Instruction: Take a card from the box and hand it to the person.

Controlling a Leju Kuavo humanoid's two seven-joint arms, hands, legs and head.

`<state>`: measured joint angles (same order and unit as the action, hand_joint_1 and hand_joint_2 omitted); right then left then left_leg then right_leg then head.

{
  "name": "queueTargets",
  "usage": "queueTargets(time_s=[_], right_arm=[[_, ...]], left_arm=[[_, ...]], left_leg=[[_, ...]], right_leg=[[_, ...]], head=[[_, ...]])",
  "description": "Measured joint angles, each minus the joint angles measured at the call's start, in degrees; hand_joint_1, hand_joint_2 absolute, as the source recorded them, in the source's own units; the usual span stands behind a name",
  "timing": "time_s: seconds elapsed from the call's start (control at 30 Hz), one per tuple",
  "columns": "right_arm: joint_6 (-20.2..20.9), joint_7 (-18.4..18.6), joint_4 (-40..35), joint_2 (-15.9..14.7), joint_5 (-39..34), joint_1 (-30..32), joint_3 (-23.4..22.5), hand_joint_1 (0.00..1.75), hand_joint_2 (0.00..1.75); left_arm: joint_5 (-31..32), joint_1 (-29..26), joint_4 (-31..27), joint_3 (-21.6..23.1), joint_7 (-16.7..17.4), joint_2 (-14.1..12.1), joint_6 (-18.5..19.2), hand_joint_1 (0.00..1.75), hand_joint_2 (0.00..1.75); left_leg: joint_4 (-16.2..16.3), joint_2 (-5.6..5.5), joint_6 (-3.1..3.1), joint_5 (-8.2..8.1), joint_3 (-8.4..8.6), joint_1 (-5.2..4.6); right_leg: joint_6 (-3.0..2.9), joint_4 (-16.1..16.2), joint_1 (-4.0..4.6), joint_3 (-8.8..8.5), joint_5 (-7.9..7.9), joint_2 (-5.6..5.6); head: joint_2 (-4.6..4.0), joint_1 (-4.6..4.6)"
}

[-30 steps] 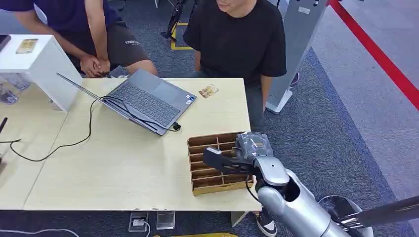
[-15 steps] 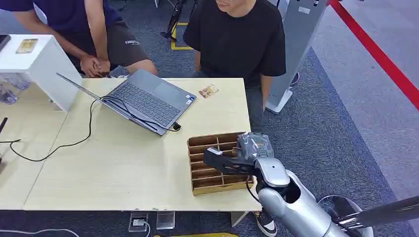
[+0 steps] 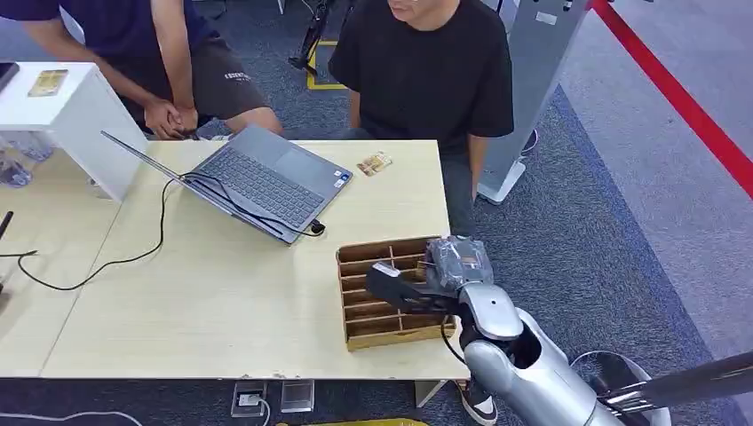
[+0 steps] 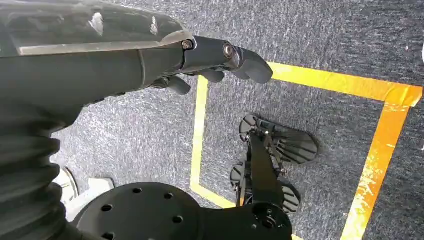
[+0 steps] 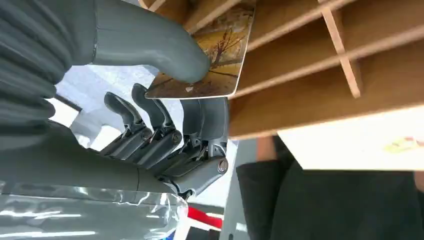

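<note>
Yellow picture card (image 5: 215, 55) pinched over the slotted wooden box (image 5: 320, 65)

The divided box (image 3: 377, 297) sits on the table (image 3: 222, 293) at its near right corner, about 5 o'clock from the laptop (image 3: 257, 182). The right hand (image 3: 417, 284) lies over the box's right half, a card (image 5: 212, 60) pinched between its thumb and fingers (image 5: 205, 117) above the compartments. Another card (image 3: 375, 163) lies on the table at 12 o'clock from the box, just before the seated person (image 3: 426, 71). A 2nd person (image 3: 151, 53) sits at 11 o'clock behind the laptop.
</note>
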<state>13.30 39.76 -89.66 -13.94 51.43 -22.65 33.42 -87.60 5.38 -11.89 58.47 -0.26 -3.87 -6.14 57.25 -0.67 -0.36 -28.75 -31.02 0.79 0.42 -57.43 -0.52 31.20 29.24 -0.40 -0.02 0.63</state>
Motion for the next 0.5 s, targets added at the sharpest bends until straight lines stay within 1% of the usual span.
queueTargets(time_s=[0.13,0.17,0.27,0.5], right_arm=[[-5.01,0.0,-1.86,-0.29,0.13,-0.15,0.0,1.59,1.75],[-5.71,0.0,-2.56,-0.39,0.35,-0.19,0.0,1.59,1.75],[-6.76,0.0,-4.55,-0.81,0.9,-0.45,-0.02,1.59,1.75],[-6.98,0.0,-8.75,-1.64,1.53,-0.57,-0.04,1.59,1.75]], left_arm=[[0.0,0.0,0.0,0.0,-0.09,0.0,0.15,0.0,1.75],[0.0,0.0,0.0,0.0,-0.13,0.0,0.15,0.0,1.75],[0.0,-0.02,0.0,0.0,-0.22,0.0,0.26,0.0,1.75],[-0.15,-0.02,0.0,0.0,-0.24,0.0,0.31,0.0,1.75]], left_leg=[[0.0,0.0,0.0,0.0,0.01,0.0],[0.0,0.0,0.0,0.0,0.01,0.0],[0.0,0.0,0.0,0.0,0.01,0.0],[0.0,0.0,0.0,0.0,0.0,0.0]], right_leg=[[0.0,0.0,0.0,0.0,0.0,0.0],[0.0,0.0,0.0,0.0,0.0,0.0],[0.0,0.0,0.0,0.0,0.0,0.0],[0.0,0.0,0.0,0.0,0.0,0.0]], head=[[0.0,0.02],[0.0,0.0],[0.0,0.0],[0.0,0.02]])
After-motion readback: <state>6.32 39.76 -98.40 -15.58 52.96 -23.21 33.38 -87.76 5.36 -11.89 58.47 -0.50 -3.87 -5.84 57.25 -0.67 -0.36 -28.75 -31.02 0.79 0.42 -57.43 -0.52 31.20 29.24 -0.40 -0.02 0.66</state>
